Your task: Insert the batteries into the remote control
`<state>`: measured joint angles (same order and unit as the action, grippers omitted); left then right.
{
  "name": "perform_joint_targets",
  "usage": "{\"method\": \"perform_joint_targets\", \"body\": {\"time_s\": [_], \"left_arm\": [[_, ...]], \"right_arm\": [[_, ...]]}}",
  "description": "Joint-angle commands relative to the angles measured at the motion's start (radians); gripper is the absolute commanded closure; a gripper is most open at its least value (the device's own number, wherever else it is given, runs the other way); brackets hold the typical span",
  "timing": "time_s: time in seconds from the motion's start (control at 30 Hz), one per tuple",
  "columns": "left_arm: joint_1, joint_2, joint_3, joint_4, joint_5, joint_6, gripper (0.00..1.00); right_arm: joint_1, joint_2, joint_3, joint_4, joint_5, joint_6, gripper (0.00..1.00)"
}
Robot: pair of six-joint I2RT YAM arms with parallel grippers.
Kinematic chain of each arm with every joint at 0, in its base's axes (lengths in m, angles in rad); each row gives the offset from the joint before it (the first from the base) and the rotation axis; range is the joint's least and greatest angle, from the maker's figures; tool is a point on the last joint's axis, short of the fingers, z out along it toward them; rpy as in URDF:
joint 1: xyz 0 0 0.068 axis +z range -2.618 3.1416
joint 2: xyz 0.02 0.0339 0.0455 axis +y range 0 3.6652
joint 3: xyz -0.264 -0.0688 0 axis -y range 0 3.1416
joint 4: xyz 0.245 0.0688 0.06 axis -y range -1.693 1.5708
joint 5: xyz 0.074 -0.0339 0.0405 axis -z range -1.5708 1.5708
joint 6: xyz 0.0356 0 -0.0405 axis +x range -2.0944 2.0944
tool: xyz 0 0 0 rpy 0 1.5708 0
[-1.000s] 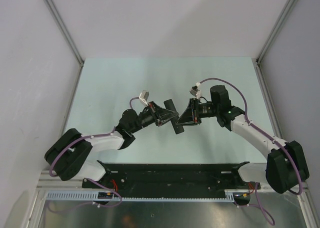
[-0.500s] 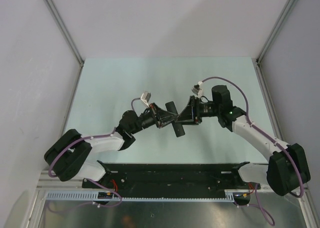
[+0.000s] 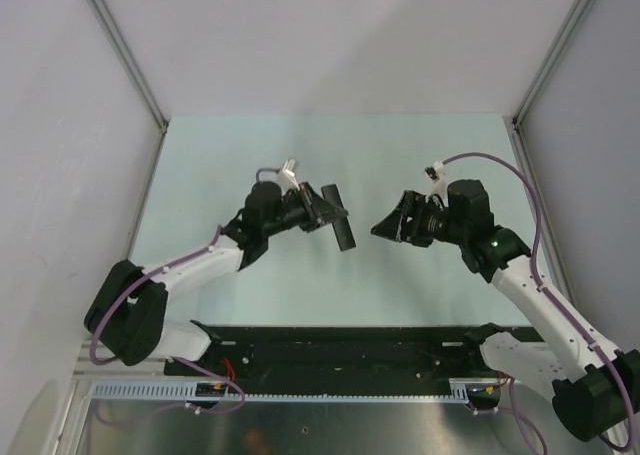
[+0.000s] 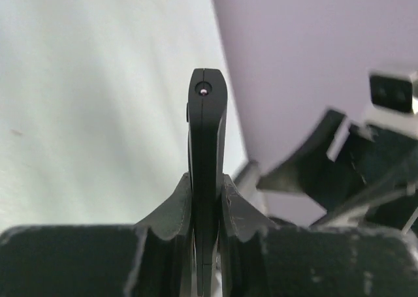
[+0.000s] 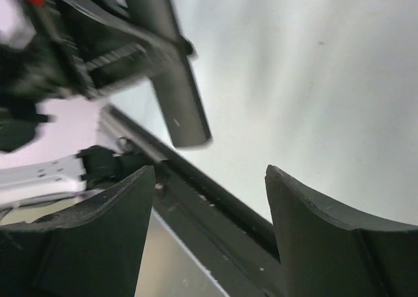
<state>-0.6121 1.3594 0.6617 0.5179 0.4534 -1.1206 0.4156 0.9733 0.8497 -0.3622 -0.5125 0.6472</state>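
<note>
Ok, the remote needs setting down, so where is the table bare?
Bare: the table's far strip by the back wall, and the near patch before the base rail. Crowded: mid-table, where the left gripper holds the remote beside the open right gripper.

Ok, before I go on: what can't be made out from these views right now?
- The batteries: in no view; whether they are inside the remote control cannot be told.
- The remote's broad faces: too small from above; edge-on in the left wrist view, with its lower end hidden inside the left gripper.
- Right wrist view: the remote is blurred.
</note>
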Motion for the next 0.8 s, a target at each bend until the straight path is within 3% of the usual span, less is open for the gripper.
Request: {"method": "perform_joint_targets", "body": {"time_s": [0.0,0.13,0.37,0.5,0.6,0.77], "left_arm": [[-0.018,-0.019,0.284,-0.697,-0.391,0.382,1.00],[-0.026,0.104,0.444,-0.964,-0.728,0.468,1.00],[-0.029,0.449,0.654,-1.321,-1.083,0.535,1.00],[-0.029,0.523,0.696,-1.380,-1.179,0.521,1.00],[-0.032,0.567,0.719,-1.394,-1.165,0.512,1.00],[-0.052,0.621,0.746,-1.395,-1.110,0.489,0.84]], "right_arm": [[0.084,-0.024,0.040,-0.168,0.340,-0.089,0.28],[0.167,-0.033,0.040,-0.211,0.485,-0.106,0.29],[0.235,-0.042,0.041,-0.261,0.606,-0.123,0.29],[0.239,-0.068,0.040,-0.264,0.605,-0.136,0.29],[0.238,-0.077,0.040,-0.264,0.595,-0.147,0.28],[0.238,-0.088,0.040,-0.280,0.588,-0.153,0.27]]}}
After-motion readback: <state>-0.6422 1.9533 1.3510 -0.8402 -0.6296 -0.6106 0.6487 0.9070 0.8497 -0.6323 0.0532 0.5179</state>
